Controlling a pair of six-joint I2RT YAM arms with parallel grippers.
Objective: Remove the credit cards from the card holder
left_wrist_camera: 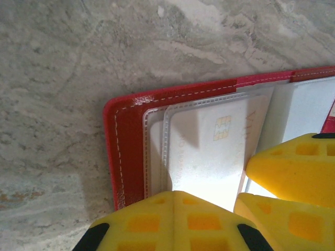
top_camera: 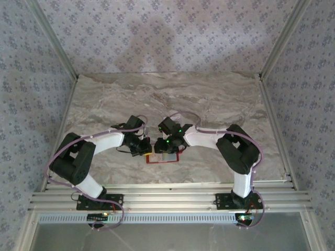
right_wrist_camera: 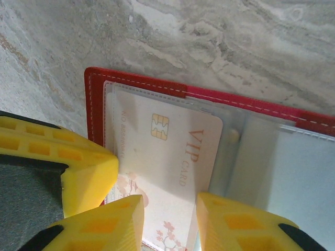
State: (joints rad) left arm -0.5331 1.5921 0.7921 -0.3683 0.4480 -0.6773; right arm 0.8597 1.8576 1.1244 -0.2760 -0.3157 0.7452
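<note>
Lying open by the table's (top_camera: 209,99) near edge, the holder (right_wrist_camera: 97,104) has its card (right_wrist_camera: 172,151) pocketed, none out; left pincer (left_wrist_camera: 174,201) shut on the pocket's edge; right pincer (right_wrist_camera: 170,204) part-open over the card, not gripping.

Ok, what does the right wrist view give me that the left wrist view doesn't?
Right wrist: the credit card reads VIP CARD, with a blossom print; the right gripper has its fingers apart over it. Left wrist: the left gripper is shut, tips together, and glare hides the print. Both: the red card holder open on the table, and the card's chip.
</note>
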